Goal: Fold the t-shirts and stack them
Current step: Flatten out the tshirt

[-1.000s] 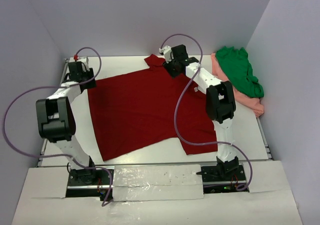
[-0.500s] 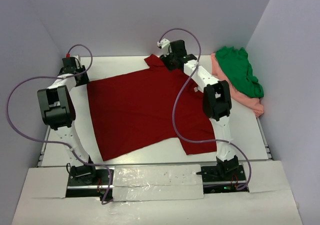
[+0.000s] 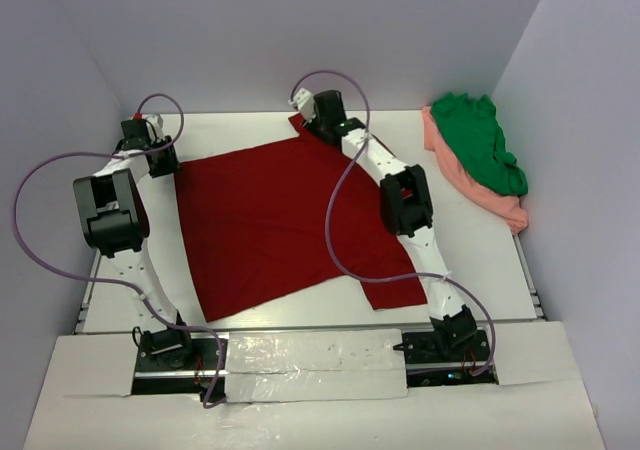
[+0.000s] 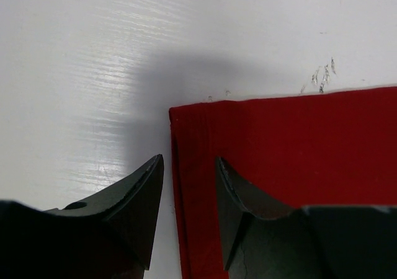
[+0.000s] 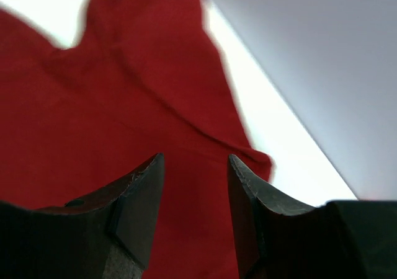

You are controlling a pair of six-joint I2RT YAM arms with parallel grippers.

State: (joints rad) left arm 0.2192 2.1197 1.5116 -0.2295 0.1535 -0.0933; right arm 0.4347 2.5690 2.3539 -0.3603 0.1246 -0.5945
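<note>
The dark red t-shirt [image 3: 280,220] lies spread flat on the white table [image 3: 470,260]. My left gripper [image 3: 163,162] is at the shirt's far left corner. In the left wrist view this gripper [image 4: 189,159] is open and straddles the side hem [image 4: 186,217], one finger over the bare table, the other over the cloth. My right gripper [image 3: 312,128] hovers at the shirt's far edge, over a sleeve. In its wrist view the right gripper [image 5: 195,157] is open with red cloth [image 5: 93,124] below and nothing gripped. The bright green t-shirt [image 3: 480,140] lies bunched on the salmon pink one [image 3: 500,205] at the right.
Pale walls close in the table on the left, far and right sides. The back wall [image 5: 310,56] rises just beyond the right gripper. The right arm's cable [image 3: 335,230] loops over the red shirt. A taped panel [image 3: 315,365] runs between the arm bases.
The right arm has swung left along the shirt's far edge toward the sleeve. The left gripper has shifted slightly back and left to the shirt's corner, its jaws a little narrower.
</note>
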